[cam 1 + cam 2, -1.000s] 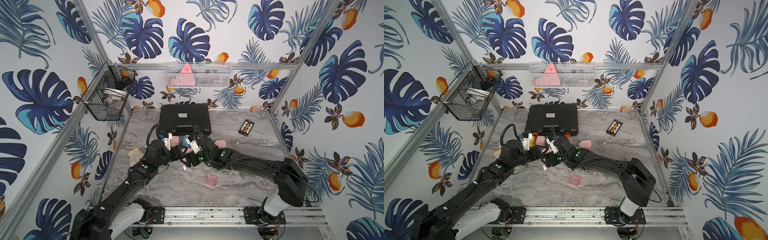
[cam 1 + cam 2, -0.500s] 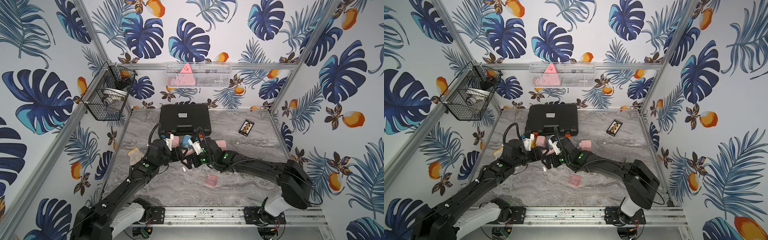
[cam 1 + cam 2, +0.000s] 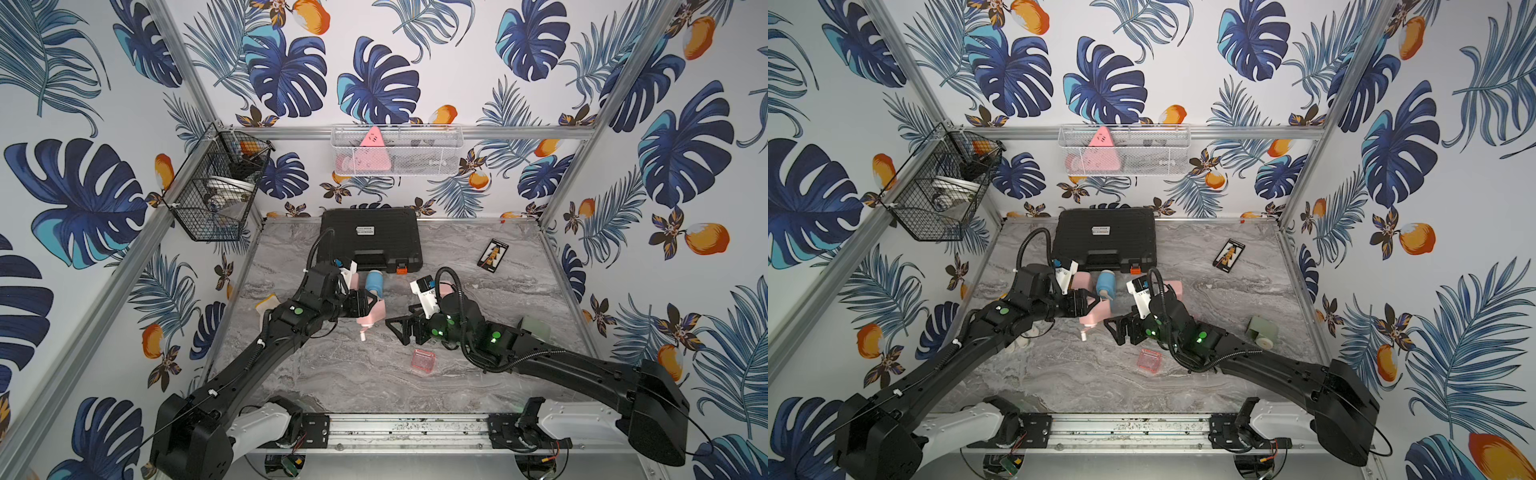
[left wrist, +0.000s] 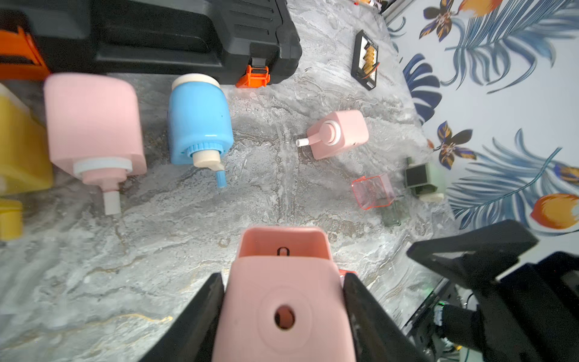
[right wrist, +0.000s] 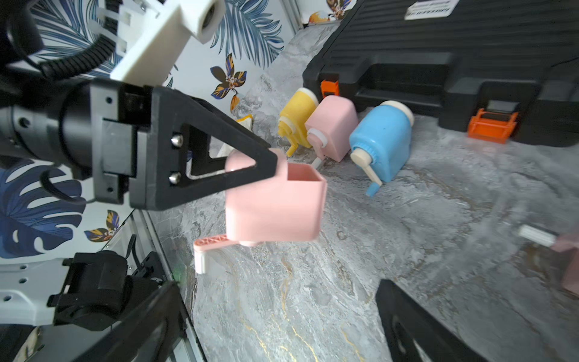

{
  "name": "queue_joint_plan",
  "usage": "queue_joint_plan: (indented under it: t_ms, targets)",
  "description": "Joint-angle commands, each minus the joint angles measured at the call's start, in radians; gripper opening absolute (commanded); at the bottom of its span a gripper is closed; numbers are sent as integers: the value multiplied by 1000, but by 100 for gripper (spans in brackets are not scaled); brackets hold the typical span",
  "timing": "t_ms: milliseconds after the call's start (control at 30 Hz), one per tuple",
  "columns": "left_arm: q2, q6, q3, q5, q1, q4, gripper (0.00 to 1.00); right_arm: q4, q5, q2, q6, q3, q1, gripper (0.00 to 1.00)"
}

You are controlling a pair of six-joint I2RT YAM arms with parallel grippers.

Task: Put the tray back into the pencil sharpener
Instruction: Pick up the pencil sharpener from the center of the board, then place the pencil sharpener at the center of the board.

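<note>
Our left fingers [image 4: 203,308] clasp the sharpener [image 4: 283,282] by its two sides, and its slot is empty. Our right fingers [image 5: 416,329] stand wide apart and hold nothing. We see the tray [image 3: 422,360] lying on the worktop [image 3: 332,382], near the right fingers, apart from the sharpener

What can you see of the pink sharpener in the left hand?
Pink, smooth plastic sharpener, a boxy body with rounded corners. Its square tray slot is open and empty; a round hole sits in the face toward the wrist camera. A pink crank hangs below. The left hand clamps its two sides; nothing else visibly touches it.
</note>
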Motion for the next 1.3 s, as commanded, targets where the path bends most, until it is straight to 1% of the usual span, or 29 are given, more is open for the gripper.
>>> queue_joint_plan:
  t_ms: [0,100,133,233,400,567,733,867,1100,1267]
  targets:
    - [44,209,92,-5,0,-164,45,-67,146,-64,4,-33,0,100]
    - [101,313,174,2,-5,-283,44,-91,229,-131,2,-66,-1,100]
    - [113,334,193,-18,-20,-308,44,-97,253,-153,-1,-76,-1,100]
    - [139,412,218,-10,-90,-345,44,-109,291,-202,-13,-100,-1,99]
    - [201,561,280,-101,-202,-457,44,-133,296,-246,-20,-126,-1,99]
    - [241,667,317,-108,-276,-516,44,-134,295,-290,-5,-163,-1,99]
    - [283,775,330,-145,-354,-553,45,-138,296,-337,18,-199,-1,99]
    - [327,827,325,-179,-401,-565,46,-153,303,-361,31,-214,-1,99]
    - [411,881,325,-243,-463,-581,46,-168,307,-387,52,-234,-1,99]
    - [452,901,318,-241,-481,-574,46,-168,306,-388,60,-239,-2,99]
